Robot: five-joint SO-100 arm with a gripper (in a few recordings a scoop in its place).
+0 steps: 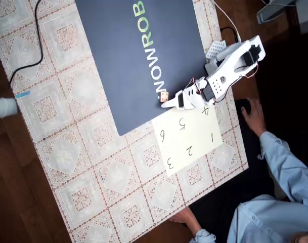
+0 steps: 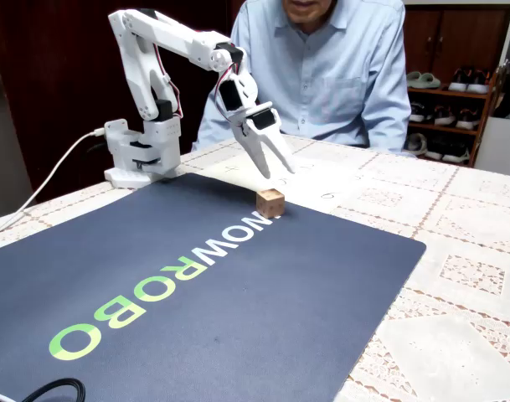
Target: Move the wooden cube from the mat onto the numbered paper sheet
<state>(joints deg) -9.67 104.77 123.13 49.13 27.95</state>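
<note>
Two white fingers of the gripper (image 2: pixel 275 172) stand slightly parted and empty, poised just above the wooden cube (image 2: pixel 270 202). That cube sits on the mat (image 2: pixel 238 310) near its edge, close to the numbered paper sheet (image 1: pixel 191 139).

wooden cube (image 2: pixel 270 202) sits on mat (image 2: pixel 238 301), just below gripper (image 2: pixel 275 172) tips, apart from them. in overhead view numbered paper sheet (image 1: pixel 191 139) lies just below-right of gripper (image 1: pixel 170 103), beside mat edge, on tablecloth (image 1: pixel 93 167).
</note>
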